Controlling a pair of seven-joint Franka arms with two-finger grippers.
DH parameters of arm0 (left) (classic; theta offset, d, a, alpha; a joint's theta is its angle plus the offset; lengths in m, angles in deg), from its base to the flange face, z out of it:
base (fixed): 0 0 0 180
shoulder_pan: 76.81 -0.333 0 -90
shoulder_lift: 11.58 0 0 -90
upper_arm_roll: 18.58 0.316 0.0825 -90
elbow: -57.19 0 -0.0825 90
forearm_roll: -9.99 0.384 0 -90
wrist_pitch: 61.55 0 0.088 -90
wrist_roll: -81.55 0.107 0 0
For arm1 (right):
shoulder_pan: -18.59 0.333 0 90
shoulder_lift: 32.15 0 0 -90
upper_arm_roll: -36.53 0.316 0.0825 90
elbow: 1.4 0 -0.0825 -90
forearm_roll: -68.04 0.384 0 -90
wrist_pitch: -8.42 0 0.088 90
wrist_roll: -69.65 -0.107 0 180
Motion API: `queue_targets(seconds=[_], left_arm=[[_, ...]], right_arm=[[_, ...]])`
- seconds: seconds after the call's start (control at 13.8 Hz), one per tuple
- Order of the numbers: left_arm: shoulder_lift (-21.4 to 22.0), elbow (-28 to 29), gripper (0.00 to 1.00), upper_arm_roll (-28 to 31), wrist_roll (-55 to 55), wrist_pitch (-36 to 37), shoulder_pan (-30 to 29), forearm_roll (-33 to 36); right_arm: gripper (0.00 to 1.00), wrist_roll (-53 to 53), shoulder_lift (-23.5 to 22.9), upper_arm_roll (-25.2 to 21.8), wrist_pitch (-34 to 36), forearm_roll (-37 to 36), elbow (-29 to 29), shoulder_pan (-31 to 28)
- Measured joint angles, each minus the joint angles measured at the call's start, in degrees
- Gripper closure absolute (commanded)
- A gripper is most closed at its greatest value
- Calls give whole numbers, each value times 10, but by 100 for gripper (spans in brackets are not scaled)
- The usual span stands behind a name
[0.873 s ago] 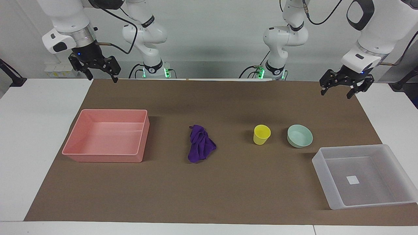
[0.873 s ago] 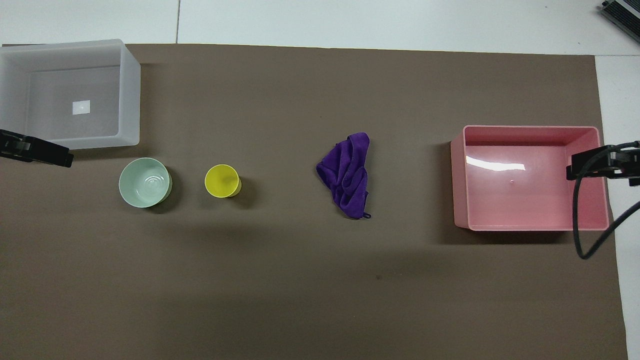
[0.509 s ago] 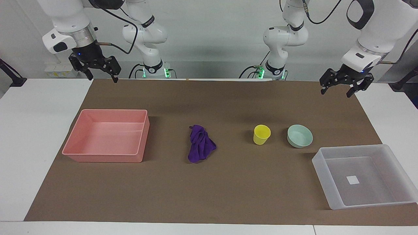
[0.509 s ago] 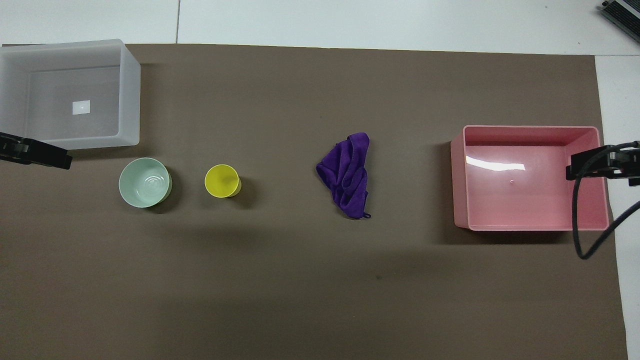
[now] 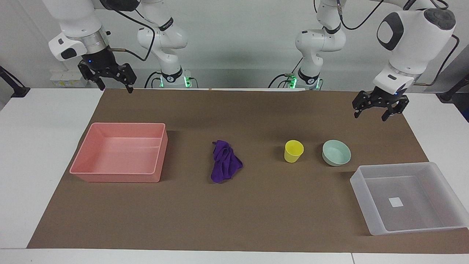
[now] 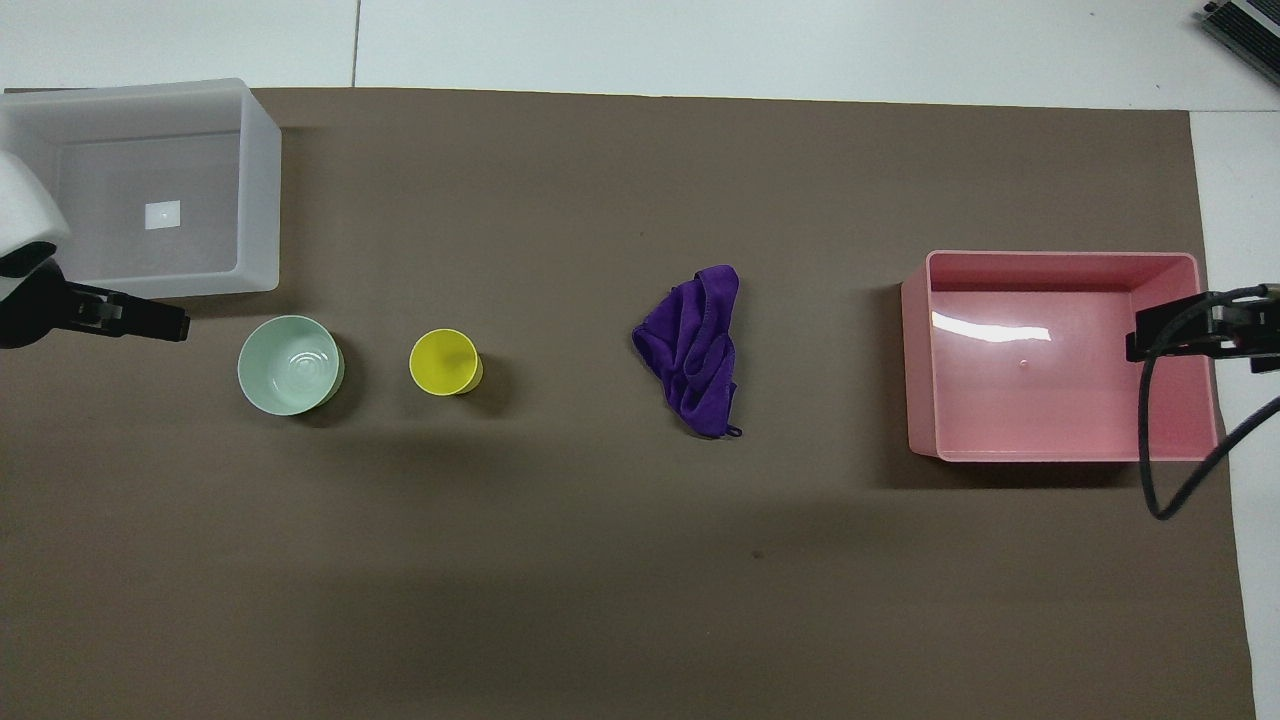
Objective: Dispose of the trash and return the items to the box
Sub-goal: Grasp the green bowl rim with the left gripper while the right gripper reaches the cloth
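The right gripper [image 5: 116, 85] hangs in the air with its fingers spread apart and nothing between them, up above the pink bin [image 5: 121, 152] and well apart from it. The left gripper [image 5: 369, 114] is also spread and empty, raised over the brown mat [image 5: 256, 205]; below it and close by sits the mint-green bowl [image 5: 336, 152], shallow and round, upright. Just beside the bowl, toward the right arm's end, stands the yellow cup [image 5: 294, 150], mouth up. Further that way lies the purple rag [image 5: 224, 161], wrinkled and bunched, mid-table. Farther from the robots than the bowl stands the translucent box [image 5: 406, 198], a white square label on its bottom; its corner is cut off by the frame edge in both views.
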Motion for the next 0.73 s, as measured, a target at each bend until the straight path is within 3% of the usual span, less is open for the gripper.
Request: queue_targets(seconds=[0.29,0.73], left_arm=[[-9,97,0,-1,-16,-116,0,0],[-65,165,0,0,-22,-263,-1,0]], right_arm=[[0,-13,-12,39,-97,1,-59,24],[0,-107,-140,43,-289,1,-81,120]])
